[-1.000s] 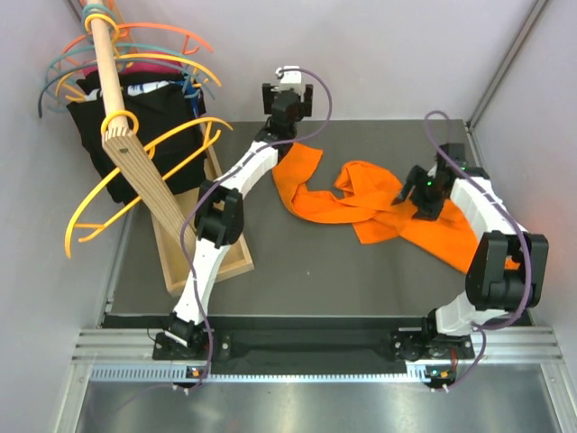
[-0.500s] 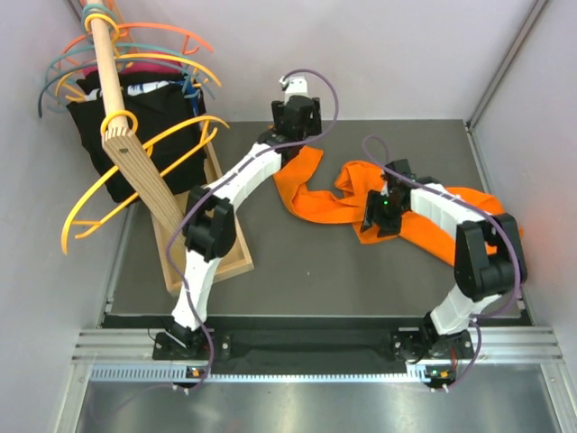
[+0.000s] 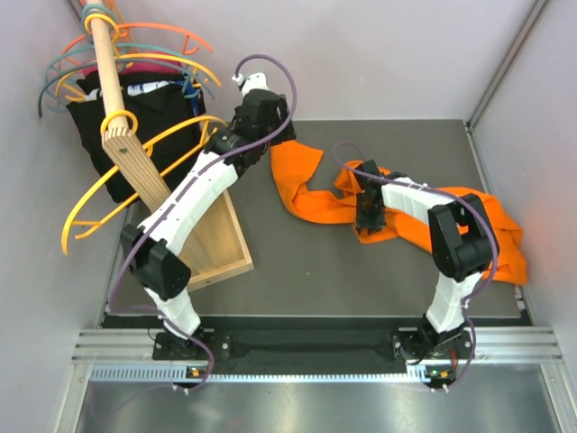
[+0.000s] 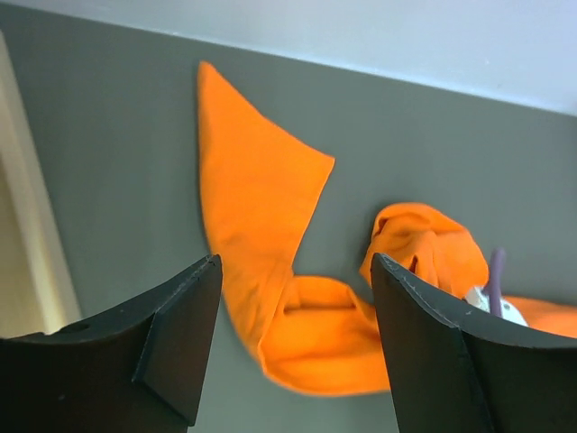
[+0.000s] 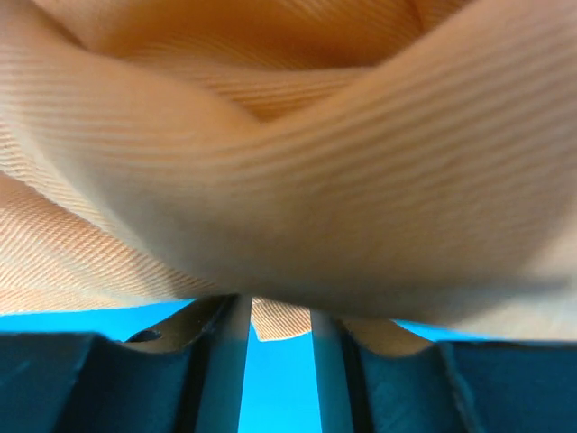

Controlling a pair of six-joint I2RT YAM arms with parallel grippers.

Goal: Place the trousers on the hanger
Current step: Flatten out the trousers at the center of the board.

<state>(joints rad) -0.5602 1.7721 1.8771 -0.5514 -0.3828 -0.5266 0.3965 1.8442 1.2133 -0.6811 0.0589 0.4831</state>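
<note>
**Trousers on the table, hanger on the pole: the layout before the transfer**

One pair of orange trousers (image 3: 311,198) is shown lying crumpled on the table (image 3: 297,271), apart from the hanger. Its long axis runs from the rear centre across to the right near edge. One amber hanger (image 3: 180,126) is hooked on the slanted wooden pole (image 3: 113,81), to the left of the trousers. Coral and teal hangers (image 3: 171,32) are bunched higher on the same pole; they overlap too much to be counted. Black garments (image 3: 149,108) are hung below them.

Two arms are present. The left pincer (image 3: 270,135) is held above the rear leg end, between trousers and hanger, and is the nearer of the two to the hanger. In its wrist view the left pincer (image 4: 296,262) is seen with fingers apart and empty, and the trouser leg (image 4: 261,207) lies ahead of it.

The right pincer (image 3: 368,216) is set down on the middle fold. In its wrist view cloth (image 5: 270,135) fills the frame against the right pincer (image 5: 275,316). Whether it is clamped on the cloth cannot be told
</note>
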